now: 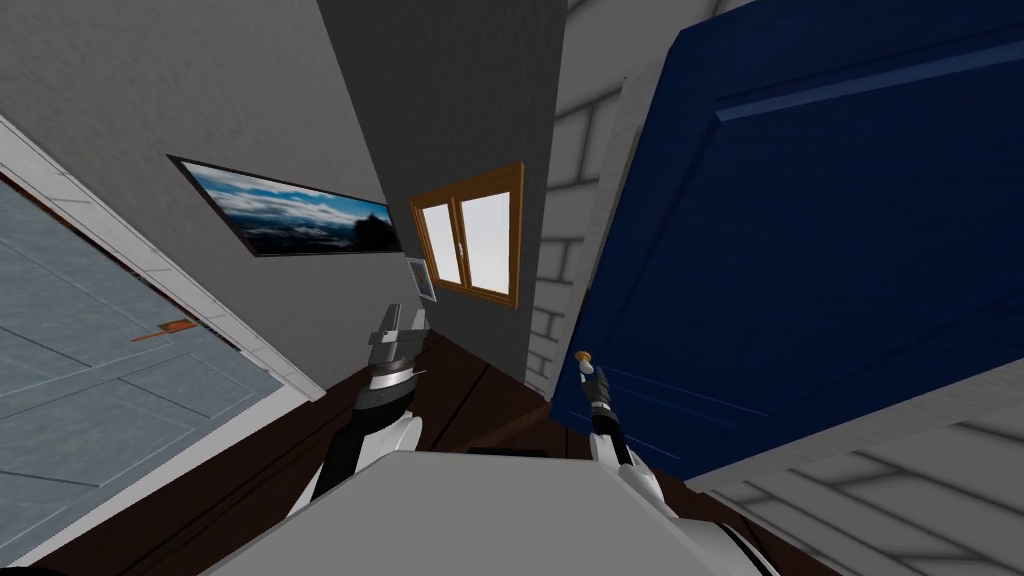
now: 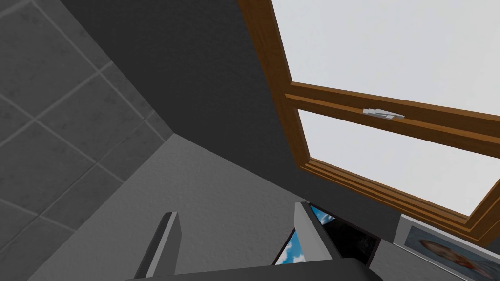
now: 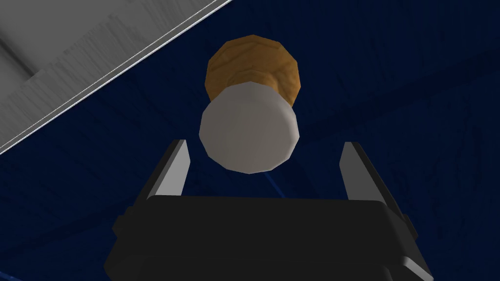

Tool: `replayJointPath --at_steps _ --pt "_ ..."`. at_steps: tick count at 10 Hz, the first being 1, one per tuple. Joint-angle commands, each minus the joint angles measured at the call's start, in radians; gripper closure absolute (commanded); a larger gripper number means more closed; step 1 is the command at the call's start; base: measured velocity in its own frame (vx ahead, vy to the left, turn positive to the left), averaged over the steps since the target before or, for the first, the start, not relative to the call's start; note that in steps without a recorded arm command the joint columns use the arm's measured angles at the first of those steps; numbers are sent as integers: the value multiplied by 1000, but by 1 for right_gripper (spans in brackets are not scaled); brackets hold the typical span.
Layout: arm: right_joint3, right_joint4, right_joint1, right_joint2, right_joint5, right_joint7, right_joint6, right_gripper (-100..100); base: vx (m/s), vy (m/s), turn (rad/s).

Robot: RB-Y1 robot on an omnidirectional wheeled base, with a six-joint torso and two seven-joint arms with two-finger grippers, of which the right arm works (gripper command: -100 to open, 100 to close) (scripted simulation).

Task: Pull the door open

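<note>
A dark blue panelled door stands at my right, its edge flush with the white frame. Its knob has a brown base and a pale grey round head. My right gripper is at the knob; in the right wrist view the gripper is open, one finger on each side of the grey head and apart from it, the head just beyond the fingertips. My left gripper is raised in front of me at the left, its fingers open and holding nothing.
A white brick wall and door frame border the door's near edge. A grey wall with a landscape picture and a wood-framed window lies ahead. Dark brown floor runs between. A blue-grey panelled door stands at far left.
</note>
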Motion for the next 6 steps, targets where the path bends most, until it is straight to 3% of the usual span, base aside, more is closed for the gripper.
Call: replayJointPath --at_steps 1,6 --pt "7 -5 -2 8 -19 -50 2 -100 -65 -11 33" --pt "22 -12 -10 23 -58 -169 5 -100 -52 -6 19"
